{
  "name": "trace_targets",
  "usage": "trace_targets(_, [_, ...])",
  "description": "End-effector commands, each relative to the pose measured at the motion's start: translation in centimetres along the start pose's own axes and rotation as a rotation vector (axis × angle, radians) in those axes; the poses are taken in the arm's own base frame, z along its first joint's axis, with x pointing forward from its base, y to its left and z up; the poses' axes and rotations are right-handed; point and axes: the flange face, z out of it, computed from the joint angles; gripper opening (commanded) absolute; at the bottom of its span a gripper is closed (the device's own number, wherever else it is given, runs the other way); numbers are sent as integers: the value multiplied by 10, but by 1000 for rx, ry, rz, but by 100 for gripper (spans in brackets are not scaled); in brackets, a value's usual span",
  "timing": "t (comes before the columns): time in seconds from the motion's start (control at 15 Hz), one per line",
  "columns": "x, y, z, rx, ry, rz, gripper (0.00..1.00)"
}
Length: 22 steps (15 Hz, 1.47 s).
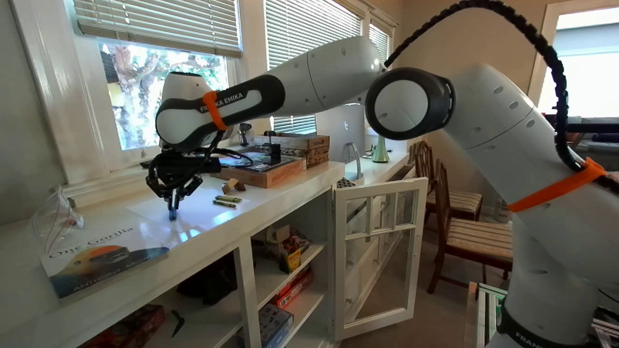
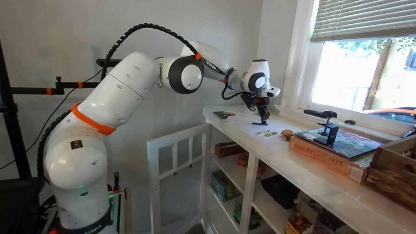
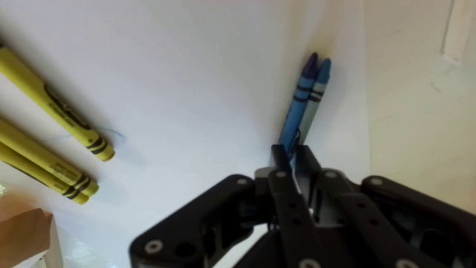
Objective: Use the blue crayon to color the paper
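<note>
The paper (image 3: 186, 93) is a flat white sheet on the white counter. It also shows in both exterior views (image 1: 154, 209) (image 2: 281, 126). In the wrist view two crayons lie side by side, lengthwise out of my gripper (image 3: 289, 158): a blue-wrapped crayon with a dark tip (image 3: 297, 108) and a pale-wrapped crayon with a blue tip (image 3: 313, 108). My fingers are closed around both, and their rear ends are hidden. In an exterior view they lie nearly level, low over the paper, under the fingertips (image 2: 264, 121). I cannot tell whether they touch it. A faint blue mark (image 3: 118, 134) shows on the paper.
Several yellow-wrapped crayons (image 3: 59, 104) lie on the paper (image 1: 226, 200). A brown cardboard piece (image 3: 24, 234) is beside them. A book (image 1: 104, 256) and plastic bag (image 1: 58, 217) are on the counter. A game box (image 2: 325, 159) carries a black clamp (image 2: 329, 133). A cabinet door (image 1: 377, 309) stands open.
</note>
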Motion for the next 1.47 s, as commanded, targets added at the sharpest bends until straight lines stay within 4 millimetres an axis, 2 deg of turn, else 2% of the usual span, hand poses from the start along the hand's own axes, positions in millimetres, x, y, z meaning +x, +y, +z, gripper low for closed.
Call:
trace_targets(0.0, [2, -1, 4, -24, -11, -7, 0])
trace_targets(0.27, [2, 1, 5, -33, -15, -6, 0])
trace_targets(0.33, [2, 1, 4, -34, -14, -3, 26])
trace_targets(0.47, [3, 1, 3, -33, -12, 1, 33])
trace_targets(1.0, [6, -3, 4, -32, -6, 13, 93])
trace_targets(1.07, [7, -4, 5, -33, -9, 13, 97])
trace_targets(1.2, [7, -6, 9, -38, -17, 10, 97])
trace_targets(1.4, [6, -10, 17, -47, -29, 3, 90])
